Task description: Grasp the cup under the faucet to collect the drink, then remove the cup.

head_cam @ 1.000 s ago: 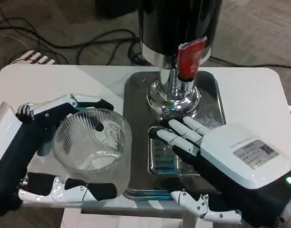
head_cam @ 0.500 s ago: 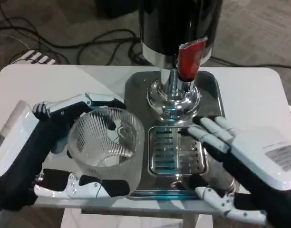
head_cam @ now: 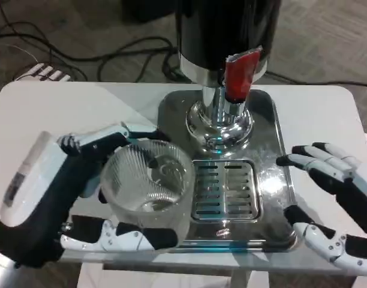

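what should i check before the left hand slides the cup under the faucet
1. Cup held: left hand grips the ribbed clear cup from both sides. ok
2. Cup upright, mouth up. ok
3. Cup under the red faucet lever: it sits left of the drip grate. not ok
4. Path over the grate free: right hand is off to the right edge of the steel tray, fingers spread. ok
5. Cup contents: looks empty through the ribbed glass.
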